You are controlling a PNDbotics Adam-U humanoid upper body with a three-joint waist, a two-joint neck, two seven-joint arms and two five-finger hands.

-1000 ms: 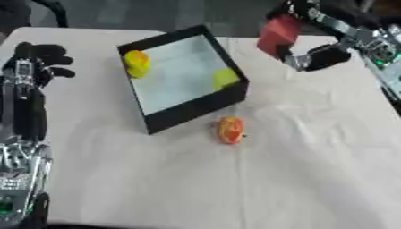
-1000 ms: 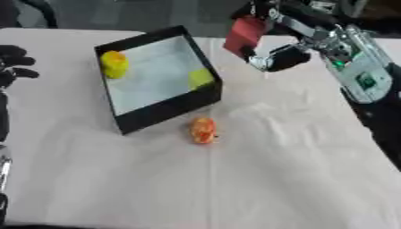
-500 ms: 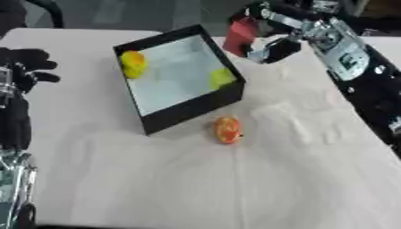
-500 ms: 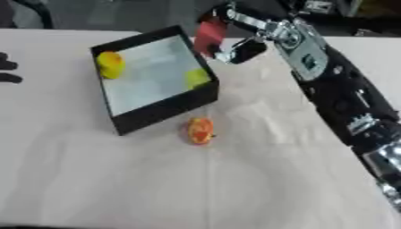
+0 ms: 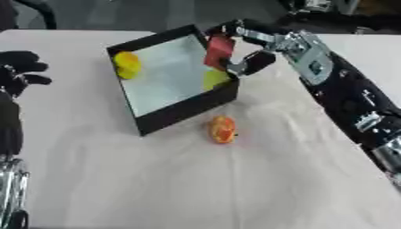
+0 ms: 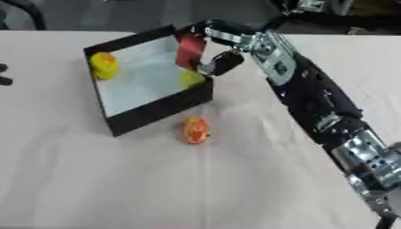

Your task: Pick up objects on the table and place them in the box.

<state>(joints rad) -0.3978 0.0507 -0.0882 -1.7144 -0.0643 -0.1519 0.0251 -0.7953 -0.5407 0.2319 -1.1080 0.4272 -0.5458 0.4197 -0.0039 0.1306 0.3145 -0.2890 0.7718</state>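
A black box (image 5: 186,106) with a pale floor stands at the back centre of the table. Inside it lie a yellow object (image 5: 127,64) at the left and a yellow-green one (image 5: 214,79) at the right wall. My right hand (image 5: 249,61) is over the box's right wall, opening to let go of a red block (image 5: 219,52) above the box's inside. An orange fruit-like object (image 5: 222,129) lies on the table just in front of the box. My left hand (image 5: 17,71) shows at the left edge, black fingers curled, holding nothing.
A pale cloth covers the table (image 5: 196,188). My right forearm (image 6: 313,98) slants from the lower right up to the box. Dark equipment stands beyond the far edge.
My right hand has carried the red block leftward from the table's right back corner to above the box. The view has shifted as well.
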